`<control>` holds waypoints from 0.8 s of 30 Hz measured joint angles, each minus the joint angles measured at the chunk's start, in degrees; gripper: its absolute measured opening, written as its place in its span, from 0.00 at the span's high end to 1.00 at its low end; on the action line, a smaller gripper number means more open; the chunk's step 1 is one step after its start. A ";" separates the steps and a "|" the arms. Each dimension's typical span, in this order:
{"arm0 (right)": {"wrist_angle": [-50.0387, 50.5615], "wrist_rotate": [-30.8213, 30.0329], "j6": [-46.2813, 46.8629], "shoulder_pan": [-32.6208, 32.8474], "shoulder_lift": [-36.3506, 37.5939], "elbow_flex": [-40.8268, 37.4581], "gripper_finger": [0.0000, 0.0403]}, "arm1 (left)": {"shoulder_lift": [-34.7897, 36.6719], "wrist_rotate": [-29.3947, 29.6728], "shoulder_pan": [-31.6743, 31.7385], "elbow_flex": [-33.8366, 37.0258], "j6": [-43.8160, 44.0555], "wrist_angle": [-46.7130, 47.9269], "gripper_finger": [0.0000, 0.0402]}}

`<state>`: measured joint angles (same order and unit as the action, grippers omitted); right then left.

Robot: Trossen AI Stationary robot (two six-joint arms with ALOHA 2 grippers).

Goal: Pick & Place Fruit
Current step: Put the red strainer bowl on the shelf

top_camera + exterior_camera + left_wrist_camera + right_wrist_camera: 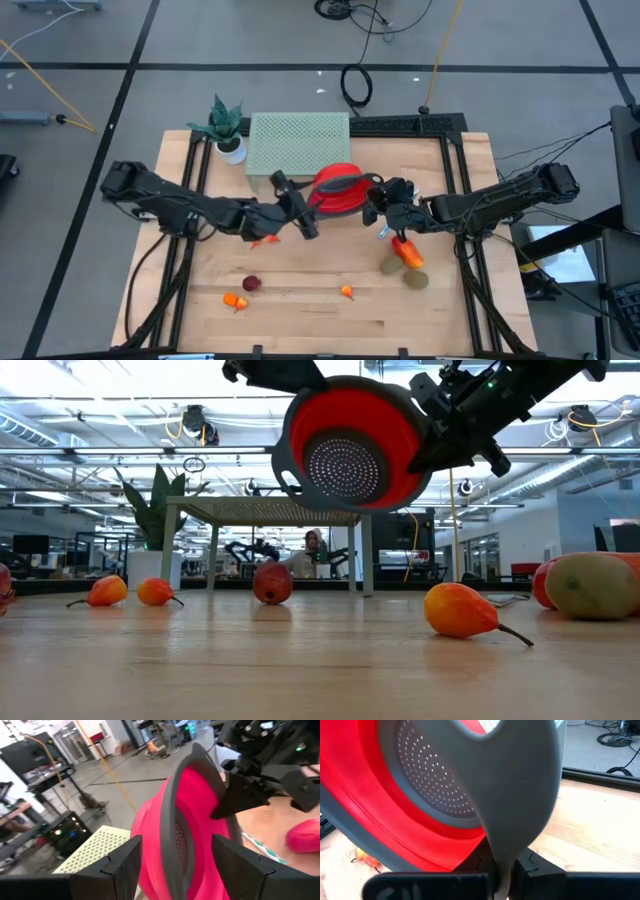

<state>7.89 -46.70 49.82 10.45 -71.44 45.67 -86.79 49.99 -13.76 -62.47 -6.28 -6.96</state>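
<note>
- Near the bench's front edge lie small orange fruits (234, 300) and (347, 292), with a dark red round one (251, 284) just behind.
- Toward the right edge, a red-orange oval (408, 252) touches a brownish-green oval (416, 279).
- Mid-bench, the red bowl (338, 189) hangs tilted in the air.
- The right claw (502, 870) is clamped on its grey handle.
- The left claw (172, 862) stands open astride its grey rim.
</note>
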 joint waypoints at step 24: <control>-5.46 0.24 -2.26 0.16 0.02 -0.04 0.99 | -5.50 10.78 0.35 -4.99 0.59 3.96 0.61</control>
<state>2.43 -46.46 47.56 10.61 -71.42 45.63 -92.29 60.76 -13.41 -67.46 -5.69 -3.01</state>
